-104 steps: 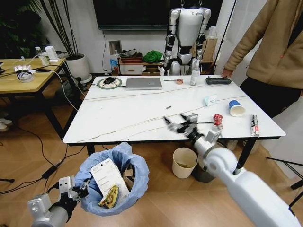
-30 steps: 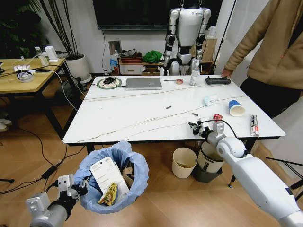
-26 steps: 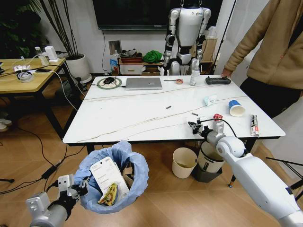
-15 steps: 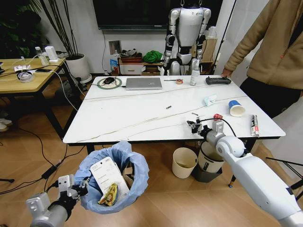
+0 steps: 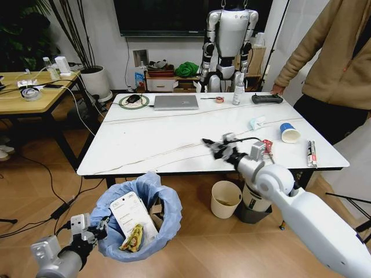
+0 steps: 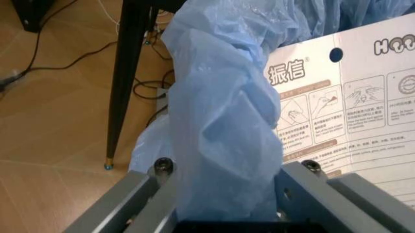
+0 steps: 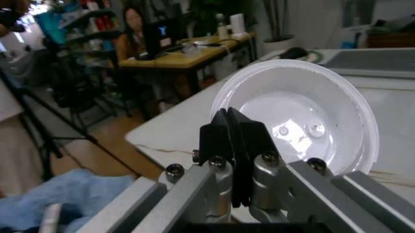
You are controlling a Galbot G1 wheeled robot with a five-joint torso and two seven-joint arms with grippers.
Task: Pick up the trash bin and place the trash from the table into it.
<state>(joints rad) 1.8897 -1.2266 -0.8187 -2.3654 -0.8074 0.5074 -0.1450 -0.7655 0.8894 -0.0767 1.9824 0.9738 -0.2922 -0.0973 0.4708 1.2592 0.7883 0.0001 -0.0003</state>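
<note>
Right gripper (image 5: 213, 146) above the glossy white counter (image 5: 156, 142), jaws clamped on a white plastic lid (image 7: 304, 116). Left gripper (image 5: 93, 230), jaws pinching the bag rim of the dark round blue-lined trash bin (image 5: 142, 217), below the counter's near edge.

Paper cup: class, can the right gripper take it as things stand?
Probably not yet: the right gripper is shut on a white round lid. The paper cup itself lies unobstructed on the table.

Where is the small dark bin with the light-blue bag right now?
In the head view, the blue-lined bin hangs low on the robot's left, below the white table's near edge, its bag pinched in the left hand.
</note>
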